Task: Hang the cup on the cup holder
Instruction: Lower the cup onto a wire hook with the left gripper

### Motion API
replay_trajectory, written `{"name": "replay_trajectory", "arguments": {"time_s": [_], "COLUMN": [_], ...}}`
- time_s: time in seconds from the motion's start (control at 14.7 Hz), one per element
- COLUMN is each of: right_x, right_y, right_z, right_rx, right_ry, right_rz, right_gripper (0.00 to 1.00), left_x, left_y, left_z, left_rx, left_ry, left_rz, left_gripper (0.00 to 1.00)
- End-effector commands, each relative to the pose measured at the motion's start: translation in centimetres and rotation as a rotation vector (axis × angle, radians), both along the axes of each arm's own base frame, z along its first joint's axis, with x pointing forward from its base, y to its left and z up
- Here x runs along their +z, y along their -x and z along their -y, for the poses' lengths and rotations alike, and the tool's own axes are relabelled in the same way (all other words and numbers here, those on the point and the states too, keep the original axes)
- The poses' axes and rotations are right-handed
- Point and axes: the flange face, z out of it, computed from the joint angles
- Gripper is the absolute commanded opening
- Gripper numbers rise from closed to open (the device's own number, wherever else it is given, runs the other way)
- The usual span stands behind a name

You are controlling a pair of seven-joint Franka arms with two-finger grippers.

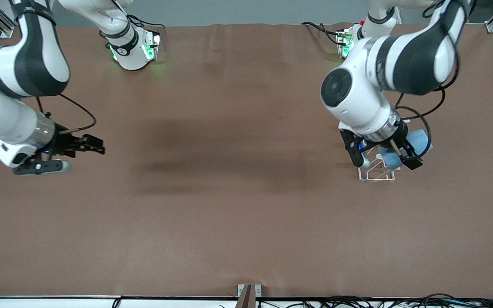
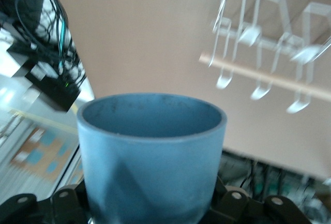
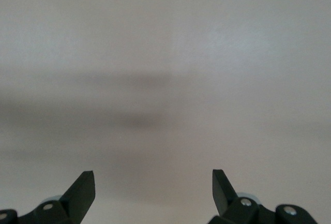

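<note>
The left gripper (image 1: 394, 156) is clenched on the light-blue cup (image 1: 400, 149), holding it in the air directly over the white wire cup holder (image 1: 375, 173), which stands on the brown table (image 1: 229, 214) toward the left arm's end. In the front view the cup lies tilted in the grip, its body showing on either side of the black fingers, and only the base frame and a few wire loops of the cup holder show beneath the wrist. In the left wrist view the cup (image 2: 150, 157) fills the lower middle with its open mouth turned partly toward the camera, its rim round and its inside dark blue; the cup holder (image 2: 269, 63) appears past the rim, its looped prongs in two rows with the light wooden rod (image 2: 258, 74) running across them. The cup does not touch any prong. The right gripper (image 1: 94, 144) is moving over bare table at the right arm's end, well apart from the cup holder, its fingers (image 3: 83, 190) spread wide and grasping nothing, as the right wrist view shows.
</note>
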Motion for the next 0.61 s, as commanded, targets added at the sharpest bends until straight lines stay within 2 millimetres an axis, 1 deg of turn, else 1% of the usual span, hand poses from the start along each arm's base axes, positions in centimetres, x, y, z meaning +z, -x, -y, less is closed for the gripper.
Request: {"name": "replay_trajectory", "arguments": {"time_s": [0.0, 0.07, 0.14, 0.2, 0.27, 0.34, 0.41, 0.48, 0.54], "right_x": [6.6, 8.8, 10.0, 11.4, 12.7, 13.6, 14.0, 15.3, 16.3], "right_y": [-0.2, -0.1, 0.0, 0.2, 0.3, 0.7, 1.2, 2.4, 3.3], "right_z": [1.9, 2.9, 3.6, 4.2, 4.8, 4.9, 4.5, 4.2, 4.3], "right_rx": [-0.022, -0.029, -0.039, -0.044, -0.046, -0.036, -0.025, -0.028, -0.028], "right_ry": [0.017, 0.017, 0.019, 0.020, 0.022, 0.043, 0.063, 0.079, 0.083], "right_rz": [0.049, 0.062, 0.060, 0.068, 0.078, 0.077, 0.059, 0.052, 0.063], "right_gripper": [1.00, 1.00, 1.00, 1.00, 1.00, 1.00, 1.00, 1.00, 1.00], "left_x": [-3.3, -4.4, -5.7, -6.7, -8.3, -9.5, -10.9, -12.1, -12.6], "left_y": [1.0, 0.8, 0.6, 0.3, 0.2, 0.3, 0.4, 0.3, 0.3], "left_z": [-0.4, -0.7, -1.5, -1.8, -1.9, -2.2, -2.5, -2.4, -2.5], "left_rx": [-0.060, -0.076, -0.080, -0.086, -0.089, -0.096, -0.117, -0.149, -0.151], "left_ry": [-0.152, -0.193, -0.225, -0.244, -0.252, -0.272, -0.315, -0.362, -0.376], "left_rz": [-0.031, -0.038, -0.052, -0.064, -0.090, -0.106, -0.117, -0.119, -0.126], "left_gripper": [0.47, 0.47, 0.47, 0.47, 0.48, 0.48, 0.48, 0.48, 0.48]}}
